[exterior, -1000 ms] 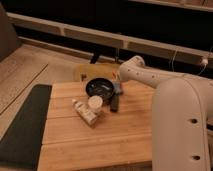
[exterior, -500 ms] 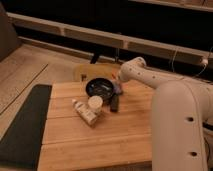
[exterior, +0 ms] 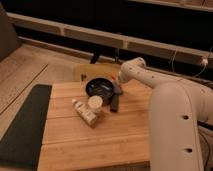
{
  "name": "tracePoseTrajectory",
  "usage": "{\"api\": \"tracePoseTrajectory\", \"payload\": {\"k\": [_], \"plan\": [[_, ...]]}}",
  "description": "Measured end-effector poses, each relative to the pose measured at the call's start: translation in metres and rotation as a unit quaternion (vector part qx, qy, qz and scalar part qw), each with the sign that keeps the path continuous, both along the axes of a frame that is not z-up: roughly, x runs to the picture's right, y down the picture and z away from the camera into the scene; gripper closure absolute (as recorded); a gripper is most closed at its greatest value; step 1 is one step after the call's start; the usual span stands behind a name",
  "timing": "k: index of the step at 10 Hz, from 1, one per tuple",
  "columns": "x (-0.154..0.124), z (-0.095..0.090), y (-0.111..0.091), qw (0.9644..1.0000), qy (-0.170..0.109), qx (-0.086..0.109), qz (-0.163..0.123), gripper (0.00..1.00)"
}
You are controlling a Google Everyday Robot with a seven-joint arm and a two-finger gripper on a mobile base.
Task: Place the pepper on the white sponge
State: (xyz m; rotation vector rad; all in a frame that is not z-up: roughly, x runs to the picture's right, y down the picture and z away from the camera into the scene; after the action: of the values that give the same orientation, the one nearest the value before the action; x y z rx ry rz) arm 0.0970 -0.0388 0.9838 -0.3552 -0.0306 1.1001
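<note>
My gripper (exterior: 116,86) hangs at the end of the white arm (exterior: 137,72), at the right rim of a black bowl (exterior: 98,91) near the back of the wooden table (exterior: 75,145). A small red-orange spot, likely the pepper (exterior: 114,79), shows right at the gripper, above the bowl's right edge. Something pale lies inside the bowl (exterior: 103,88); I cannot tell whether it is the white sponge. A round cream cup (exterior: 95,102) stands just in front of the bowl. A black rectangular bar (exterior: 115,103) lies below the gripper.
A pale bottle (exterior: 84,112) lies on its side, front left of the cup. A dark mat (exterior: 22,125) lies to the table's left. A yellow object (exterior: 86,70) stands behind the table. My white body (exterior: 175,130) fills the right.
</note>
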Motion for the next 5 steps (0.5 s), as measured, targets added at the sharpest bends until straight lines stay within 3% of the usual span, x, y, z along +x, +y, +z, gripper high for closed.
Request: {"api": "tracePoseTrajectory", "payload": {"k": [5], "plan": [[-0.009,0.0098,0.0069,0.9995,-0.007,-0.023,-0.019,0.34]]}}
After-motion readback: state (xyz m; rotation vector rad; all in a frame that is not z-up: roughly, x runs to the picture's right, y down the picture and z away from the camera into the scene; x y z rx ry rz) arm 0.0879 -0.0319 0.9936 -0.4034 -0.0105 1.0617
